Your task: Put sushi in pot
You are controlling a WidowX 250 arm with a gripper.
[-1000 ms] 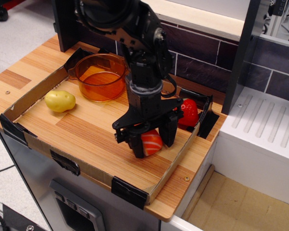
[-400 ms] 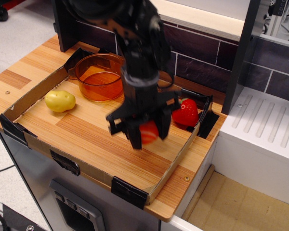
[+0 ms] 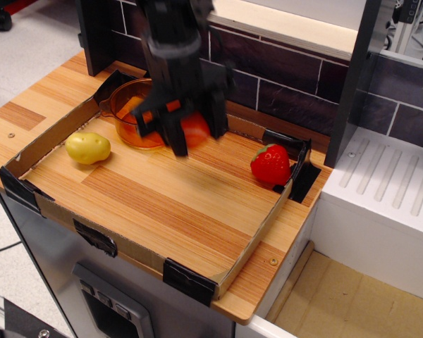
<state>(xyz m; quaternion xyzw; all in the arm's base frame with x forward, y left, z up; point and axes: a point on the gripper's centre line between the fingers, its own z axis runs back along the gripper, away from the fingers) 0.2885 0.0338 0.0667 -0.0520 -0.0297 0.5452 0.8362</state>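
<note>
My gripper [image 3: 192,134] is shut on the sushi [image 3: 194,129], an orange-red piece held between the black fingers, lifted above the wooden tray floor. It hangs just right of the orange see-through pot [image 3: 130,116], which stands at the back left of the tray; the arm hides the pot's right side. The picture is blurred by motion, so the sushi's stripes do not show.
A yellow-green potato [image 3: 88,148] lies at the tray's left. A red strawberry [image 3: 271,165] sits at the right by the cardboard wall [image 3: 257,232]. A dark tiled wall [image 3: 289,77] runs behind. A white ridged unit [image 3: 388,190] stands to the right.
The gripper has lifted the sushi off the tray floor near the strawberry and carried it back and left, up to the pot's right side. The strawberry is now uncovered.
</note>
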